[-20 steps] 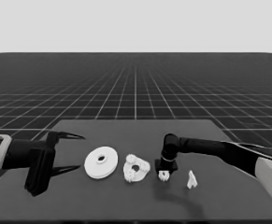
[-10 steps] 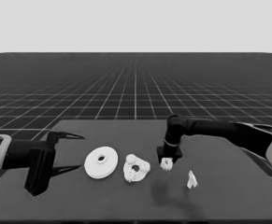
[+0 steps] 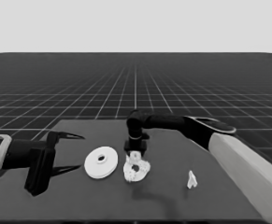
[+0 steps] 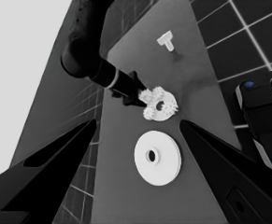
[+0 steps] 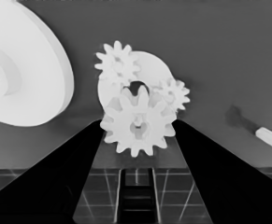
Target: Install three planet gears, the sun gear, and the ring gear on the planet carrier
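Four gears showing: three (image 5: 118, 63) (image 5: 174, 93) sitting on the smaller round part (image 5: 147, 70), one (image 5: 138, 125) gripped between the right hand's (image 3: 135, 151) widely parted fingers, hanging just over that disc. Larger round part (image 3: 101, 162) lying beside it. Left hand (image 3: 60, 151) waiting wide open, holding nothing. Thin white piece (image 3: 191, 179) standing apart; left wrist view is showing its T-shape.

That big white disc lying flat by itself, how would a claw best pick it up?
Probably from straight above, pinching across its outer rim. The larger round part lies flat with nothing touching it, so its thick edge is reachable on opposite sides. Its centre hole looks too small for both fingers. The idle left claw hangs beside it.
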### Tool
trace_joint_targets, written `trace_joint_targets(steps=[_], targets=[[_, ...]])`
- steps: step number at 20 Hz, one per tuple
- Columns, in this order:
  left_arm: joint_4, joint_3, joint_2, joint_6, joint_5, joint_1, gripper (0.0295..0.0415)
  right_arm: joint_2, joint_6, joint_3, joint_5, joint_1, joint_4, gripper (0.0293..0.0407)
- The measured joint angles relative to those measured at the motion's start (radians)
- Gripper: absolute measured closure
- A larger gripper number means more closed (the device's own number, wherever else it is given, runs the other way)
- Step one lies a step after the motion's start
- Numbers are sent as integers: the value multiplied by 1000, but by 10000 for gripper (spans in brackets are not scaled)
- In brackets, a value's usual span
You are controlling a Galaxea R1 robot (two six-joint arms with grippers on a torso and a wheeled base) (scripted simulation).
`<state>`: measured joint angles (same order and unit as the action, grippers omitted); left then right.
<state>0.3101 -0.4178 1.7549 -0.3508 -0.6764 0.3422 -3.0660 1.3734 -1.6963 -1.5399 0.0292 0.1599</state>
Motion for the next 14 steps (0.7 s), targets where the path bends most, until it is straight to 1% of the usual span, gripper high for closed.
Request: trace_joint_targets(steps=[1, 2, 4, 14], targets=[[0, 0, 0, 0, 0, 0, 326, -7, -15, -23, 13, -47, 49, 390], [0, 0, 0, 0, 0, 0, 326, -12, -26, -42, 22, -81, 78, 390], [0, 0, 0, 0, 0, 0, 326, -17, -39, -63, 32, -109, 104, 390], [0, 0, 0, 0, 0, 0, 326, -20, -17, -76, 37, -132, 116, 390]])
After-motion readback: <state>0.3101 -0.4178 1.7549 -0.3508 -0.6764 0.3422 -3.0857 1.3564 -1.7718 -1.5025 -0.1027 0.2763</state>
